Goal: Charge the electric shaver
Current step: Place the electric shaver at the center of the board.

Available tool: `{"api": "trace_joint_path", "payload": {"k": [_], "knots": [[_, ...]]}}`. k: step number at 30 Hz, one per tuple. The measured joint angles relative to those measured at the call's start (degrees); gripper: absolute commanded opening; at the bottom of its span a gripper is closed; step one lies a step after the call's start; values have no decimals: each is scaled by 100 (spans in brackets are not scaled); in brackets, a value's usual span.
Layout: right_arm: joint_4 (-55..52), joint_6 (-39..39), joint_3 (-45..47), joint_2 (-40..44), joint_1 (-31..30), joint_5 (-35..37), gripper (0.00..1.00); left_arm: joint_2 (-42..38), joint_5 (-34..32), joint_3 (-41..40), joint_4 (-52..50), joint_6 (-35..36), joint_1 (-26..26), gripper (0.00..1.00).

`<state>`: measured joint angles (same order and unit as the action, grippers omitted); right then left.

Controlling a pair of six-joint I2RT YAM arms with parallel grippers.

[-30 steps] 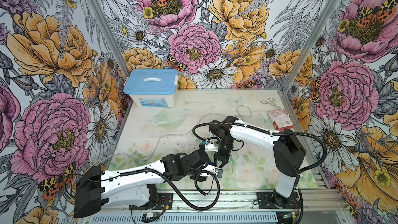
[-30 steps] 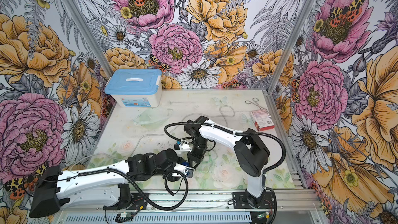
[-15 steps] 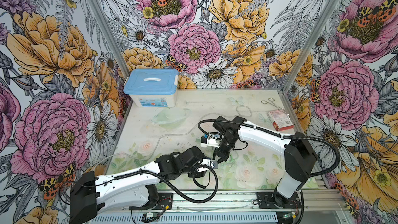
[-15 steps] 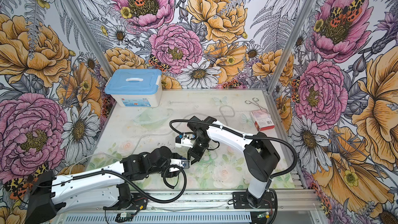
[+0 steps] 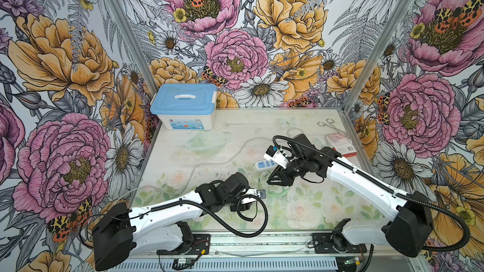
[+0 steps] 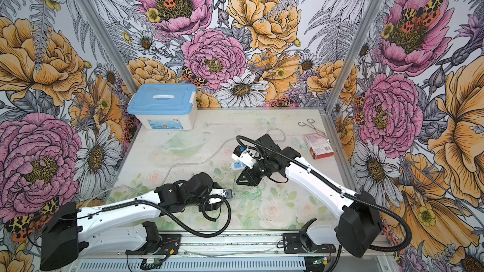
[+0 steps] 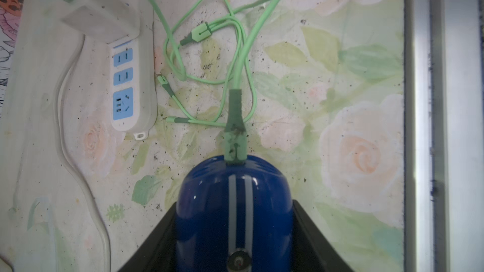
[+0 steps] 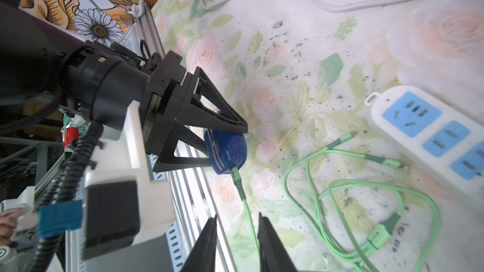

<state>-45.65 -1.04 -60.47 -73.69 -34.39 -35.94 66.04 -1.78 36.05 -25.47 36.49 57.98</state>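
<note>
Left gripper (image 7: 235, 202) is clamped on the electric shaver (image 7: 234, 218), one black finger pressed against each flank of its dark blue body; silver stripes run down the middle of the shaver toward a round button near the wrist; the shaver is held low over the floral table (image 7: 340, 100), though I cannot tell whether it touches the surface. Straight ahead of the fingertips, a green connector (image 7: 235, 139) is plugged into the shaver's free end; its green cable (image 7: 237, 56) leads away from the gripper into a loose tangle on the table. Beside that tangle lies a white power strip (image 7: 132, 82) with blue sockets; a white cube charger (image 7: 100, 18) stands in its far end. Right gripper (image 8: 237, 217) hovers a little way ahead of the shaver, jaws apart with a clear gap; the cable shows in that gap and neither finger presses on it. Farther out, in a top view, a blue-lidded box (image 5: 186, 105) stands against the back wall; metal forceps (image 5: 327, 124) and a red-and-white carton (image 5: 340, 147) lie beyond the right arm.
</note>
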Motion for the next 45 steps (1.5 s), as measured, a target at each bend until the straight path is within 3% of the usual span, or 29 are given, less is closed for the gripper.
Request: {"api": "trace_joint_path", "payload": {"k": [12,23,26,28,31,36,38,40,45], "knots": [[1615,1390,1167,850,1045,1915,36,1556,127,717,-282,350,-273,0],[2216,2039,2065,2059,1733,2656,38,2288,155,1062,-350,577,-339,1],[2245,2124,2111,2197,1947,2728,39,2378,168,1156,-369,575,-343,30],[2284,2168,2131,2197,2044,2739,39,2426,175,1204,-393,575,-343,66],[2284,2234,2162,2194,2124,2789,40,2496,192,1250,-422,603,-341,96],[2286,2347,2175,2192,2319,2894,46,2503,214,1307,-413,542,-343,99],[2286,2398,2177,2186,2387,3001,64,2465,227,1298,-417,481,-367,99],[2310,2376,2181,2159,2428,3147,67,2323,258,1250,-415,378,-402,99],[2455,2273,2236,1875,2511,3875,72,1097,374,951,-59,-308,-870,99]]}}
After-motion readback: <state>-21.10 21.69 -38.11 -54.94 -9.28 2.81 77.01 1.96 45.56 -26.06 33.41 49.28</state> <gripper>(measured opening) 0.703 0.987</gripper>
